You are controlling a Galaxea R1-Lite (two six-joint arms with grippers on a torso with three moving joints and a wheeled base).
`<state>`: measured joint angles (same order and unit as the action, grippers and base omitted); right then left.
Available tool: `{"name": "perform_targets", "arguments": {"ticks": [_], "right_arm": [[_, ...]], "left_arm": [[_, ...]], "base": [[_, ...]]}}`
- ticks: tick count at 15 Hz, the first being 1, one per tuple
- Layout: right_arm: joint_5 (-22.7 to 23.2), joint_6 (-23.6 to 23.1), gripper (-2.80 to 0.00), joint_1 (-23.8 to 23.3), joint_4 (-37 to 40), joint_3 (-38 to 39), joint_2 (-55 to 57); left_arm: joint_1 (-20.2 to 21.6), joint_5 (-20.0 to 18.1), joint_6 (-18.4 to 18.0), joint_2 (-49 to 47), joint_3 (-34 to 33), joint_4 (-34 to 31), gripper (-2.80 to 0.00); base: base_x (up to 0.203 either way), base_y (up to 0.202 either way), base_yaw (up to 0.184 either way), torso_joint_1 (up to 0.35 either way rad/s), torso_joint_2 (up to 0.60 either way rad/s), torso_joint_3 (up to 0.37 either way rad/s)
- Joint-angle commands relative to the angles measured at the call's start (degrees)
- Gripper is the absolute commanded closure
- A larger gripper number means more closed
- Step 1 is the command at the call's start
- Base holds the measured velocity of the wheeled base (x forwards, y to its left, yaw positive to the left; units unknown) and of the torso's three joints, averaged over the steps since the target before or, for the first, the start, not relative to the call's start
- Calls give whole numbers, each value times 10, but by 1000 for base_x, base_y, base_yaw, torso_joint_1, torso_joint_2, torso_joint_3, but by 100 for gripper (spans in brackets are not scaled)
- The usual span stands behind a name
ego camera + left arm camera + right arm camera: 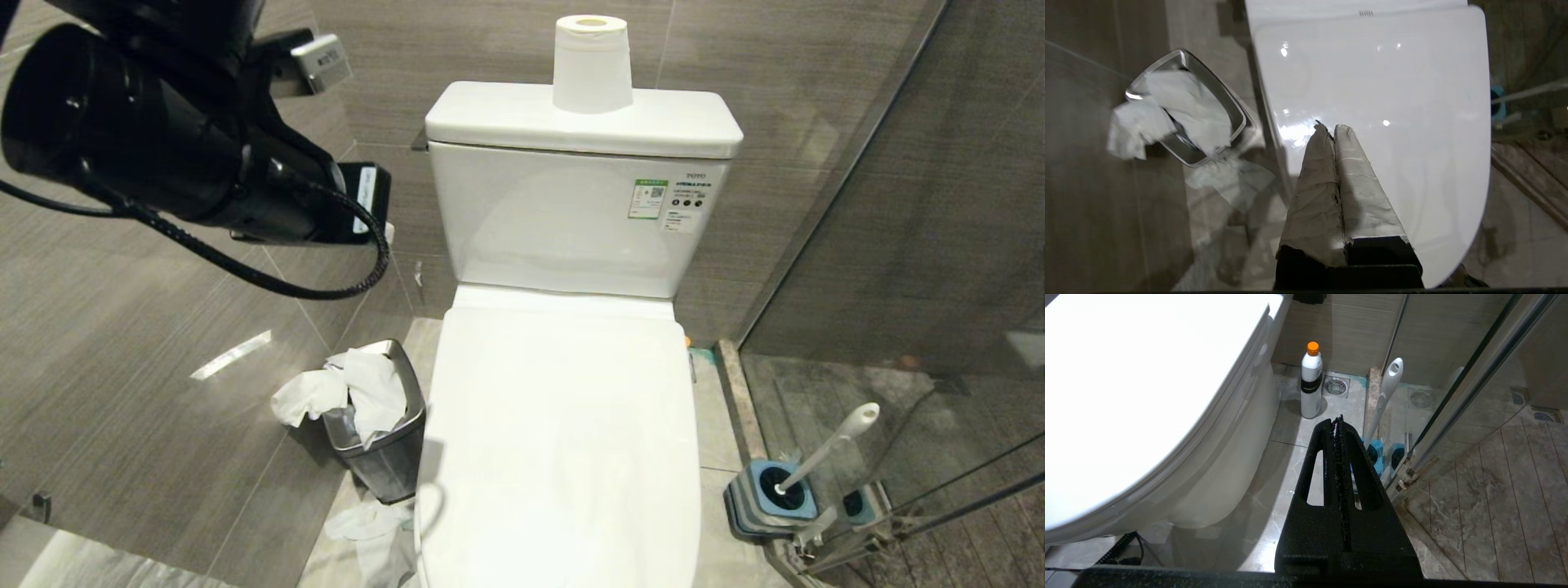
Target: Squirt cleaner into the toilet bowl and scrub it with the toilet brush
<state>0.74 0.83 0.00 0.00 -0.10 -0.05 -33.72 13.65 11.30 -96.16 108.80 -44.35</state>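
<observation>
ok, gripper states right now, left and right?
Left gripper: shut, empty, above the closed toilet lid.
Right gripper: shut, empty, low beside the toilet, toilet brush ahead.

It was a bathroom, probably in a home or hotel. A white toilet (563,425) with its lid down stood against grey tiled walls (147,327), a paper roll (592,64) on its cistern (580,180). A small steel bin (384,449) stuffed with tissue sat beside it. A toilet brush (824,449) in its holder (763,494), a floor drain (1336,386) and a glass shower partition (922,245) completed it.
</observation>
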Motion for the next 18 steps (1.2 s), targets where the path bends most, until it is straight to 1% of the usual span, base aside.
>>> {"name": "perform_targets", "arguments": {"ticks": [1,2,5,8,11,14,17,18], "right_arm": [[0,1,0,0,0,0,0],[0,1,0,0,0,0,0],[0,0,0,0,0,0,0],[0,0,0,0,0,0,0],[0,0,0,0,0,0,0],[0,1,0,0,0,0,0],[0,0,0,0,0,0,0],[0,0,0,0,0,0,0]], "left_arm": [[32,13,-56,6,30,17,0],[40,14,-67,15,31,41,0],[53,38,-89,34,31,82,0],[65,46,-95,63,26,140,0],[64,45,-97,110,21,145,0],[47,36,-97,159,20,146,0],[44,-19,-102,195,19,146,0],[48,-22,-117,200,19,146,0]], "base": [[0,0,0,0,0,0],[0,0,0,0,0,0],[0,0,0,0,0,0],[0,0,0,0,0,0],[0,0,0,0,0,0],[0,0,0,0,0,0],[0,0,0,0,0,0],[0,0,0,0,0,0]]}}
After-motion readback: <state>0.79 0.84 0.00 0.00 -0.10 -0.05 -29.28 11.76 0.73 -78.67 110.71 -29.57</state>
